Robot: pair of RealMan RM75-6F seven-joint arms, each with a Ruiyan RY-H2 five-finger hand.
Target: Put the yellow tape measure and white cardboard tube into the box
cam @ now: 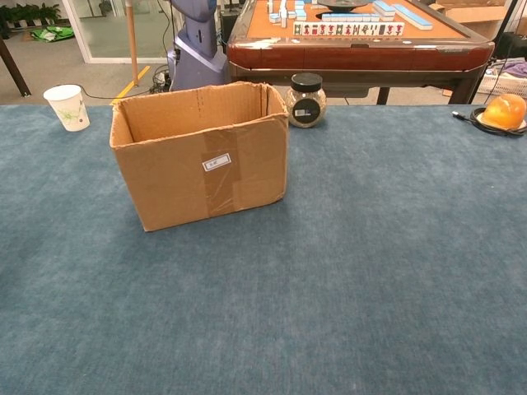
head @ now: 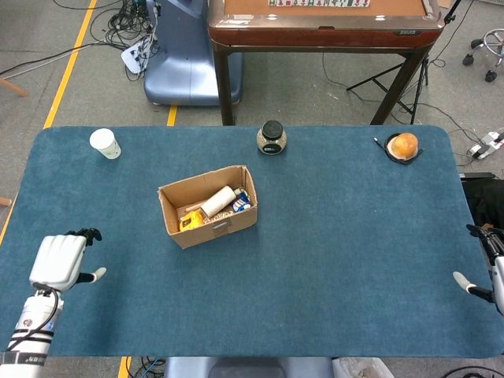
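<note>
1. Blue felt covers a wide table (head: 331,260) in a workshop, with a wooden game table and loose cables on the floor beyond its far edge.
2. Near the table's middle, slightly toward 10 o'clock, sits an open cardboard box (head: 213,230).
3. Inside the box, seen from the head view, the white cardboard tube (head: 219,200) lies on its side, and the yellow tape measure (head: 189,220) rests just beside it toward 7 o'clock.
4. Both task items appear to be in the box, so the job looks essentially complete.
5. At about 8 o'clock, near the table's edge, the left hand (head: 58,261) hovers well apart from the box, holding nothing, its fingers curled forward and thumb sticking out.
6. At the 4 o'clock edge, only a sliver of the right hand (head: 482,279) shows; it is open, the thumb well apart from the fingers.
7. Other objects: a paper cup (head: 105,143) at 10 o'clock, a dark-lidded jar (head: 272,138) at 12 o'clock, and an orange object (head: 405,146) at 2 o'clock.
8. To finish well, the left arm should pull away on a path clear of the box and cup, so nothing gets knocked.
</note>
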